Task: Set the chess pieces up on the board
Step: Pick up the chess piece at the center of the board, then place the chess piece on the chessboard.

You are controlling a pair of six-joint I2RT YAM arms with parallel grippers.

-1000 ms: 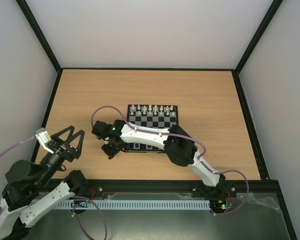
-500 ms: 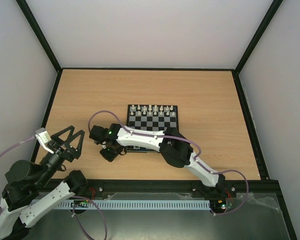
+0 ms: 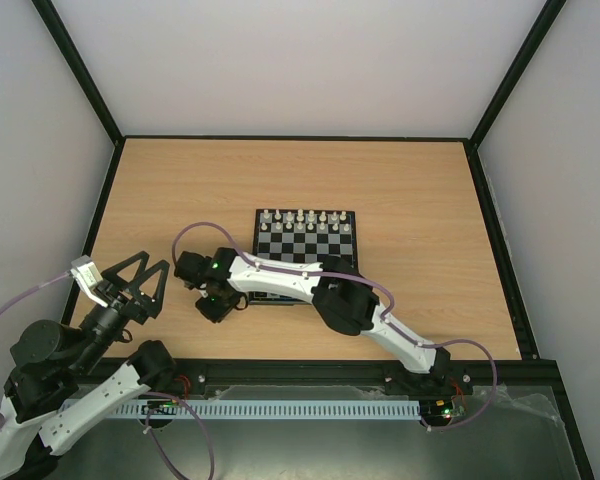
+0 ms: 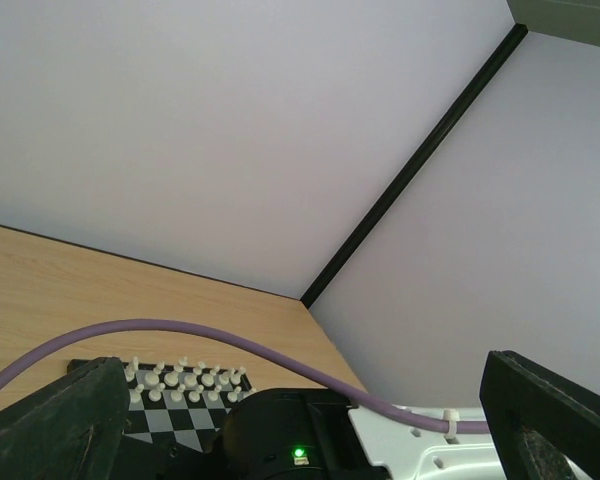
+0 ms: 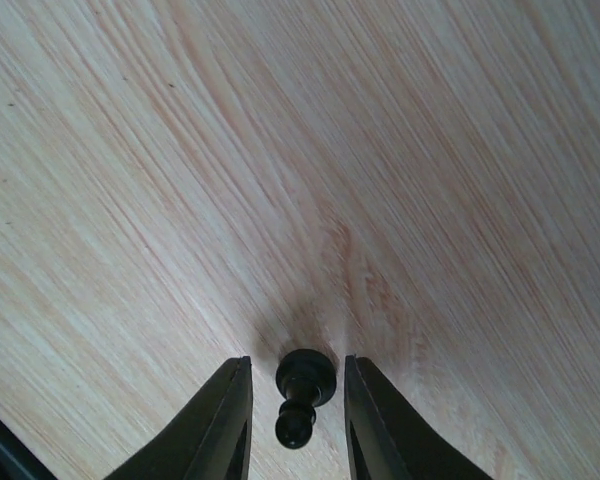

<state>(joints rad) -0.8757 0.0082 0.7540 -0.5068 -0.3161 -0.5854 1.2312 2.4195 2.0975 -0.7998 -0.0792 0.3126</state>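
Right arm reaches left across the near side of the board. Right claw is low over the bare desk, just off the board's near-left corner. One black pawn sits on the desk between its fingers; it looks upright, base on the wood, head toward the wrist camera. Claw is open but narrow: a slim gap shows on each side of the pawn, with no contact visible. The pawn is hidden under the claw in the top view. White pieces line the board's far two rows; the right arm covers the near rows. Left claw is raised near the desk's near-left corner, spread wide, holding nothing.
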